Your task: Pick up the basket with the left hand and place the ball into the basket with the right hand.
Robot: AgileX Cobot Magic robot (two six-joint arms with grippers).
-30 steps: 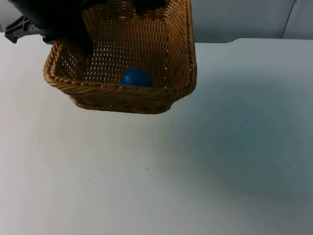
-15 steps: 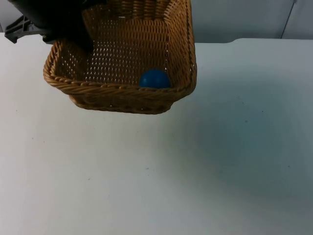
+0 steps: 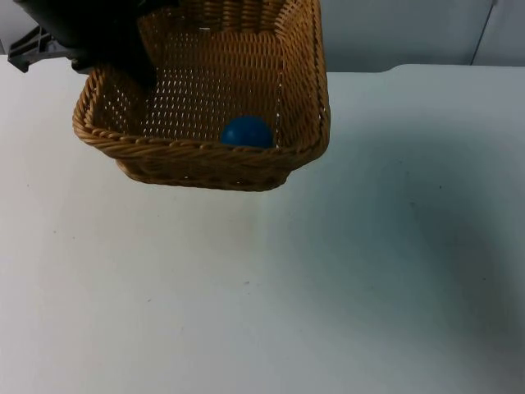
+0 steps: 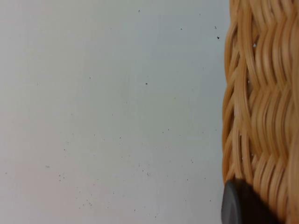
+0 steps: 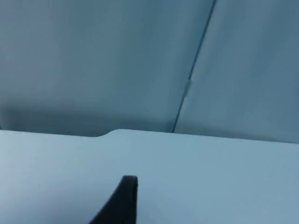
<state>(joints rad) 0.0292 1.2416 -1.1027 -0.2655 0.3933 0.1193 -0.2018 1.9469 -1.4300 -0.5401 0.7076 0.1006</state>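
Note:
A tan wicker basket [image 3: 305, 90] hangs above the table at the back left, tilted toward the camera. My left gripper [image 3: 131, 70] is shut on its left rim, and the black arm hides that corner. A blue ball [image 3: 246, 131] lies inside the basket against the near wall, right of its middle. In the left wrist view the woven basket rim [image 4: 261, 107] runs beside one black fingertip [image 4: 236, 205], with white table beyond. My right gripper [image 5: 125, 198] hovers over the table, facing the partition wall, away from the basket.
The white table [image 3: 271, 287] spreads out bare in front of and to the right of the basket. The grey partition wall [image 3: 410, 33] closes off the back, with a vertical seam [image 5: 194, 65] in it.
The ball rolled to the right along the basket's near wall, then back a little to the left. The basket and the left arm have held still.

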